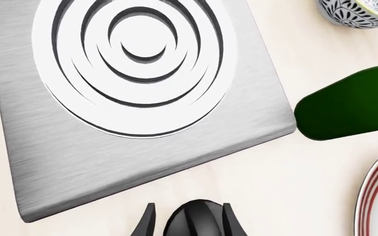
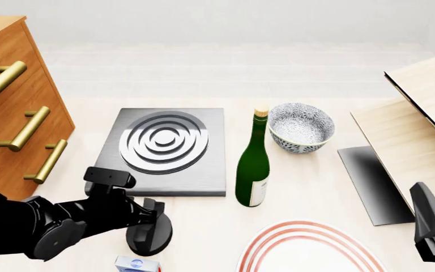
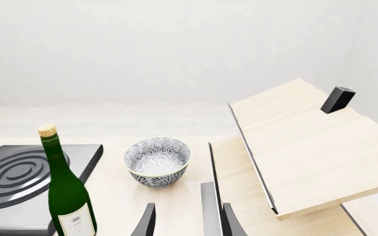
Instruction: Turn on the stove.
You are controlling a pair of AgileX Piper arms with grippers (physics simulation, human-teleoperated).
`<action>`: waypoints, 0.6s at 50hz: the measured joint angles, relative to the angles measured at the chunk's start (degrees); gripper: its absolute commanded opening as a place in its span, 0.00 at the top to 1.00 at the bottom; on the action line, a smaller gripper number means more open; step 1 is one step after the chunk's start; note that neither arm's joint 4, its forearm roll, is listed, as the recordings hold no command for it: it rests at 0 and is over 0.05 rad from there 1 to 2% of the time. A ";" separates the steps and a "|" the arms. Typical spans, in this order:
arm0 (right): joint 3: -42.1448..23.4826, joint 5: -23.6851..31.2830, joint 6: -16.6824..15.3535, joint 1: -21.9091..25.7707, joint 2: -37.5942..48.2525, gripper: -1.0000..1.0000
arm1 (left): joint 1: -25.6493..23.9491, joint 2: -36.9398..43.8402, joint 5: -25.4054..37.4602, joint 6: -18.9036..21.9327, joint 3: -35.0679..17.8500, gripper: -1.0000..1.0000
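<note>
- The stove (image 2: pixel 165 150) lies left of centre; its black knob (image 1: pixel 196 220) sits on the table just near of the slab's near edge
- Left gripper (image 1: pixel 190 222) straddles the knob, fingers beside it; whether they pinch is unclear
- Close squarely on the ridge, then twist without sliding off

The right gripper's two dark fingers (image 3: pixel 146 221) show at 6 o'clock, standing apart with only the pale table (image 3: pixel 175 206) between them. A green wine bottle (image 3: pixel 67 191) with a cork and a white label stands upright at 8 o'clock, in front of the stove (image 3: pixel 18 177), a dark slab with ringed burner at 9 o'clock. Near the centre sits a patterned bowl (image 3: pixel 157 161), just beside the bottle but apart from it. From 3 to 5 o'clock a light wooden board (image 3: pixel 307 147) tilts upward, carrying a small black block (image 3: pixel 337 99) at 2 o'clock.
</note>
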 measured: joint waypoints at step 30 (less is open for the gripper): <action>0.00 0.00 0.01 -0.01 0.00 0.00 | 12.93 -4.31 4.74 19.51 0.92 0.00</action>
